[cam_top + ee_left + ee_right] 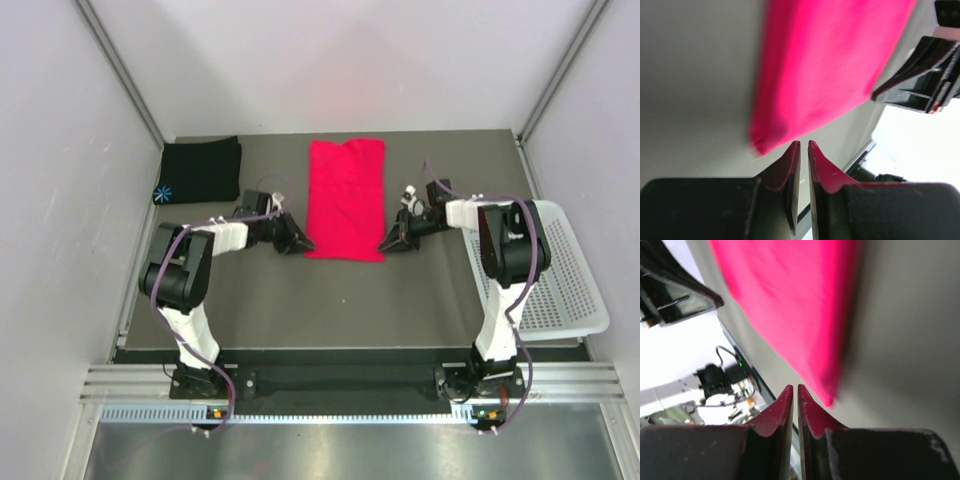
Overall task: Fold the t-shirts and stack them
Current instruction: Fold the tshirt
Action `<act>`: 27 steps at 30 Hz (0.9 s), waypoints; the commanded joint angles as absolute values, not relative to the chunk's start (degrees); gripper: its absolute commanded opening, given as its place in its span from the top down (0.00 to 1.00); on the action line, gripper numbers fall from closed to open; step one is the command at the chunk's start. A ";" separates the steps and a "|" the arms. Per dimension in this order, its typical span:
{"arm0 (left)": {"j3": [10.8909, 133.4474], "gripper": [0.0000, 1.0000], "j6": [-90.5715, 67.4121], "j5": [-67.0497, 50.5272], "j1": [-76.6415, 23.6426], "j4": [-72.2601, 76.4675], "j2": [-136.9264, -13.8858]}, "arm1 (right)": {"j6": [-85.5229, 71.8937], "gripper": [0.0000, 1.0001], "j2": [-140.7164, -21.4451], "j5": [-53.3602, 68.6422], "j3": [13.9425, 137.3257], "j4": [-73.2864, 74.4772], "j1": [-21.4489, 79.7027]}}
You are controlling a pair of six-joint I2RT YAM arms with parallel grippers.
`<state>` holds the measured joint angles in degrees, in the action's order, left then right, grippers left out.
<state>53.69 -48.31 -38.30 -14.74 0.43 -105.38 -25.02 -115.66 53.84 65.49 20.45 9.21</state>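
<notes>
My left pincer (803, 144) and right pincer (795, 387) sit low at the near corners of the red shirt (347, 200) — each with fingers drawn almost together, tips just short of the cloth. The shirt lies flat mid-table; the black shirt (200, 170) lies far left.

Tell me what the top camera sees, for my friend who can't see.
A red-pink shirt lies mid-table, with the left gripper and right gripper beside its two near corners. A folded black shirt sits far left; a white basket is at the right.
</notes>
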 commanded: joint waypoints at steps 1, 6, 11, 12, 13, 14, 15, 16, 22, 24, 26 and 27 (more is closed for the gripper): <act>64.49 0.83 -45.44 -38.06 -14.94 0.26 -103.97 | -26.88 0.92 -112.76 53.96 74.41 17.76 10.37; 79.15 0.83 -50.70 -40.25 -14.94 5.88 -116.52 | -35.83 0.92 -121.54 55.46 84.10 10.66 12.12; 86.56 0.84 -59.84 -43.59 -15.03 19.83 -129.69 | -46.83 0.92 -130.76 54.58 91.57 -2.78 12.74; 88.75 0.84 -60.38 -43.77 -14.94 20.56 -131.03 | -50.50 0.92 -132.09 54.32 93.76 -5.16 13.01; 89.47 0.84 -60.90 -43.86 -14.94 21.70 -133.05 | -51.93 0.93 -134.54 54.32 94.91 -7.88 13.27; 90.43 0.84 -62.04 -43.68 -14.94 24.06 -133.76 | -53.94 0.93 -135.52 53.79 96.05 -9.13 13.36; 90.87 0.84 -62.31 -43.59 -14.94 24.78 -134.47 | -54.57 0.93 -136.22 53.18 97.80 -9.66 13.71; 91.31 0.84 -62.31 -43.25 -14.94 24.79 -135.17 | -55.10 0.93 -137.10 52.48 98.43 -10.80 13.71; 90.71 0.84 -63.37 -37.98 -13.10 24.61 -138.34 | -57.22 0.93 -140.62 46.77 99.84 -13.89 12.22; 90.35 0.83 -63.90 -37.09 -11.79 24.09 -138.60 | -56.08 0.93 -140.89 43.61 99.67 -11.79 10.82; 91.14 0.83 -62.85 -35.60 -11.08 19.61 -139.30 | -54.94 0.93 -141.15 41.76 99.84 -9.68 10.02; 92.88 0.83 -61.97 -35.51 -10.47 17.69 -139.65 | -53.10 0.94 -141.33 39.57 100.02 -6.80 9.50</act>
